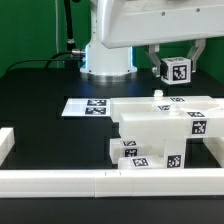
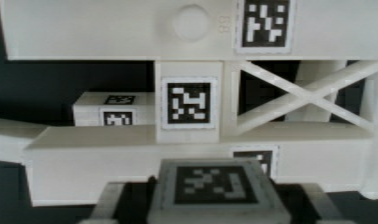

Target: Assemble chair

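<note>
Your jaws are closed narrow on a small tagged cube (image 1: 177,71) – it is held up off the black worktop (image 1: 40,85), toward the exterior view's right. The chair's joined white parts (image 1: 160,130) stand on the worktop below it, just beside the marker board (image 1: 88,106) and behind the white border rail (image 1: 100,181). In the wrist view, the cube (image 2: 216,185) sits before the cross-braced frame (image 2: 303,96).

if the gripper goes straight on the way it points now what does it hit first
Most likely the chair assembly, with the held small cube touching it before the gripper does. Depth is unclear, so I cannot tell which part.
</note>
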Tool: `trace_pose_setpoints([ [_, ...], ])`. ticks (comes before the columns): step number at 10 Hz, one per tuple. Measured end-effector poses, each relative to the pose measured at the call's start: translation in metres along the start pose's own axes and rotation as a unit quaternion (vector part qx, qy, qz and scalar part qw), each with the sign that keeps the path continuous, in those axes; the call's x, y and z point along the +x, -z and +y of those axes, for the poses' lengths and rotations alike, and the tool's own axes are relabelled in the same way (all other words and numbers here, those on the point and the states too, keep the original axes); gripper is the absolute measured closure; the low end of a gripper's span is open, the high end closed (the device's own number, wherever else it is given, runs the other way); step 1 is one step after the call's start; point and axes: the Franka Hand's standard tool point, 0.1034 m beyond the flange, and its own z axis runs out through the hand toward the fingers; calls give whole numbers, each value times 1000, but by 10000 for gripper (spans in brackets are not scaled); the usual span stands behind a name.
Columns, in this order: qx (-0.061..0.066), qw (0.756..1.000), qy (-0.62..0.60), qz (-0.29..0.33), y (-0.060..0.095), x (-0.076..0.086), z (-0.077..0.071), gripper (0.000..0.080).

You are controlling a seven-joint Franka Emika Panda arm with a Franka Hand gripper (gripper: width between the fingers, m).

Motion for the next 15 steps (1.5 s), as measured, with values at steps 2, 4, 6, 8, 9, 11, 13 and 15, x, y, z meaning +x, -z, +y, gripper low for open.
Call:
trace_pose_setpoints([
  [2,-19,998,60,-9,-4,9,6,520],
  [4,-20,996,84,-17,-11,27,8,520],
  [6,-21,996,83,-17,-11,26,8,520],
  [8,-22,997,77,-12,-15,25,6,520],
  [9,-23,997,76,-11,-21,22,3,520],
  [11,-23,997,76,-12,-24,21,4,520],
  [13,-24,997,76,-11,-28,21,4,520],
  [15,-24,997,75,-11,-28,21,4,520],
])
